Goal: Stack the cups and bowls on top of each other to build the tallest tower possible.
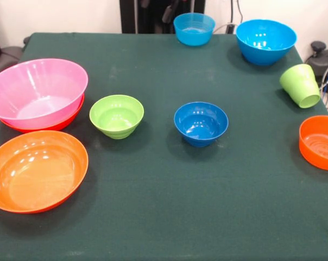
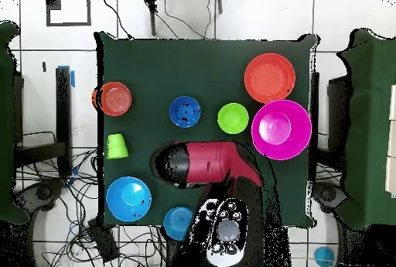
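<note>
The big pink bowl (image 1: 38, 92) sits nested in a wide orange bowl (image 1: 66, 122) at the left; this is the only stack. A second wide orange bowl (image 1: 36, 171) lies in front of it. The small lime green bowl (image 1: 116, 115) and small dark blue bowl (image 1: 201, 123) stand mid-table. Two sky blue bowls (image 1: 194, 28) (image 1: 265, 41) stand at the far edge. The lime green cup (image 1: 301, 85) lies tilted on its side at the right, and the smaller orange bowl (image 1: 320, 142) is in front of it. The orange cup does not show. My gripper (image 2: 166, 163) hangs at the red arm's dark end, high above the table.
The dark green table (image 1: 164, 217) ends close behind the sky blue bowls and right of the orange bowl. The robot's pedestal (image 1: 147, 13) stands at the far side. Cables and a black fixture (image 1: 319, 51) lie off the right edge.
</note>
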Motion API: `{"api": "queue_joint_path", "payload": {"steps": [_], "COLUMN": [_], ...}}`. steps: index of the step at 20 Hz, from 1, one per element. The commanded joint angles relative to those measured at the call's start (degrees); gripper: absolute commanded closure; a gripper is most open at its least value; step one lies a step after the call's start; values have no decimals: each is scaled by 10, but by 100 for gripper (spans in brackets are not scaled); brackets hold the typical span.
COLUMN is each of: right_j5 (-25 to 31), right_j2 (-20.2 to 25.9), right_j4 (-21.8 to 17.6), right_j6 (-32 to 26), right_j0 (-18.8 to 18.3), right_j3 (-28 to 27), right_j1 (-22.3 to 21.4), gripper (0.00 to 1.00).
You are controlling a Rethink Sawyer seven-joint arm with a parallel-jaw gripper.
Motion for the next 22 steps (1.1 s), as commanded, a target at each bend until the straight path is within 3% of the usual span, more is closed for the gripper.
{"api": "queue_joint_path", "payload": {"steps": [1, 14, 22], "right_j5": [-21, -44, -56], "right_j2": [60, 60, 52], "right_j4": [5, 15, 18], "right_j6": [18, 52, 61], "right_j0": [15, 31, 44], "right_j3": [8, -14, -5], "right_j1": [30, 67, 66], "gripper": [0, 0, 0]}}
